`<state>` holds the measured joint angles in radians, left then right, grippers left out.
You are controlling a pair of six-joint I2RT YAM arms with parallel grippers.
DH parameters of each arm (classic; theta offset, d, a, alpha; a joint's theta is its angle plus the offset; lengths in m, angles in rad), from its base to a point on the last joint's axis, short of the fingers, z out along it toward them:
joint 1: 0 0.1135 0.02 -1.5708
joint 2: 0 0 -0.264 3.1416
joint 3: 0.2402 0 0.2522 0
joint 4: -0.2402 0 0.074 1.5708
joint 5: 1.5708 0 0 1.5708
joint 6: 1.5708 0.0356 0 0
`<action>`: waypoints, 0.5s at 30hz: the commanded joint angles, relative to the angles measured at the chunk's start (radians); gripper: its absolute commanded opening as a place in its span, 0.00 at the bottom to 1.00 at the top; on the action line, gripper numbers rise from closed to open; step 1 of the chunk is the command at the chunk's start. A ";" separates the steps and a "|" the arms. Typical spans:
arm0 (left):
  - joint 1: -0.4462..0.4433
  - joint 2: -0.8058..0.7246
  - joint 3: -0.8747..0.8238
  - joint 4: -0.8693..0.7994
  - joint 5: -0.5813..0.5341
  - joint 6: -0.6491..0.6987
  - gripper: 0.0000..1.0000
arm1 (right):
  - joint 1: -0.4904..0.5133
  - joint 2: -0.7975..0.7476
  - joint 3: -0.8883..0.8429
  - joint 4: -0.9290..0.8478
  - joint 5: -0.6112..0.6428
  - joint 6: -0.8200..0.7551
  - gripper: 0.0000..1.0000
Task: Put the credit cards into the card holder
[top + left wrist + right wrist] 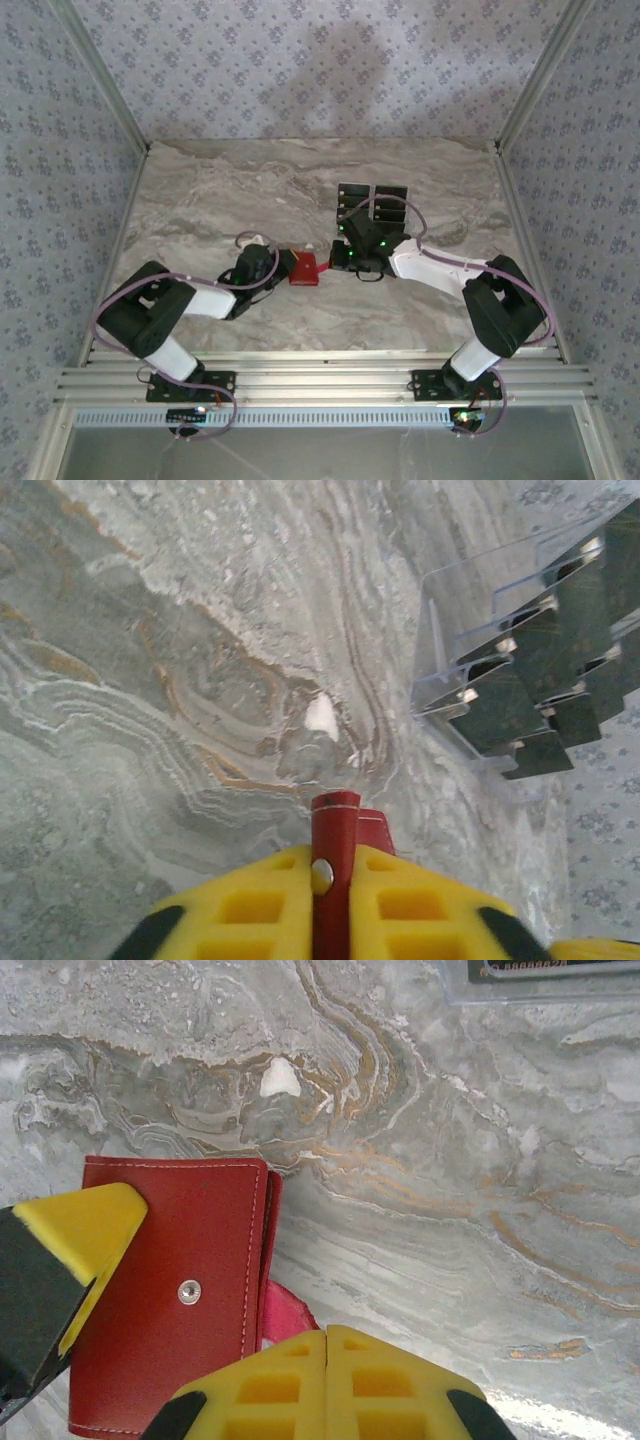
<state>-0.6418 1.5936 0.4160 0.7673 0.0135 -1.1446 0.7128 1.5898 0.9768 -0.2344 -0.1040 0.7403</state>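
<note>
Your card holder [304,268] sits near the middle of the desk [200,200], between the two arms. From the right wrist you see its red face with a small metal snap stud [189,1291] and white stitching along the edges. It looks folded, with its layered edge turned toward the right.

Your left claw [335,872] is clamped on it. In the left wrist view the red edge of the card holder [336,825] stands pinched between the two yellow pads [250,910]. In the right wrist view one finger of that claw [80,1230] lies over the holder's left edge.

Your right claw [327,1348] has its yellow pads pressed together with no gap, just beside the holder's lower right corner. A pink-red clasp tab [285,1315] pokes out of the holder and runs down behind those pads. You cannot quite tell from this angle whether the pads nip it or only sit over it.

The credit cards [372,205] stand dark and overlapping in a clear rack [440,630] on the far side of the right claw [343,260], apart from the holder. Your left claw [283,265] reaches in from the left.
</note>
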 commanded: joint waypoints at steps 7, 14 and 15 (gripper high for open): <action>0.003 -0.034 0.020 -0.068 -0.002 0.101 0.70 | -0.001 -0.040 0.026 -0.006 -0.060 -0.044 0.00; 0.002 -0.162 0.079 -0.320 0.015 0.235 0.75 | 0.028 -0.068 0.082 -0.040 -0.072 -0.046 0.00; 0.002 -0.174 0.084 -0.343 0.018 0.250 0.75 | 0.031 -0.070 0.087 -0.045 -0.071 -0.046 0.00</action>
<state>-0.6418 1.4658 0.4561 0.5480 0.0143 -0.9829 0.7319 1.5566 1.0187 -0.2512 -0.1585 0.7136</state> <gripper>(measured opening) 0.749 0.058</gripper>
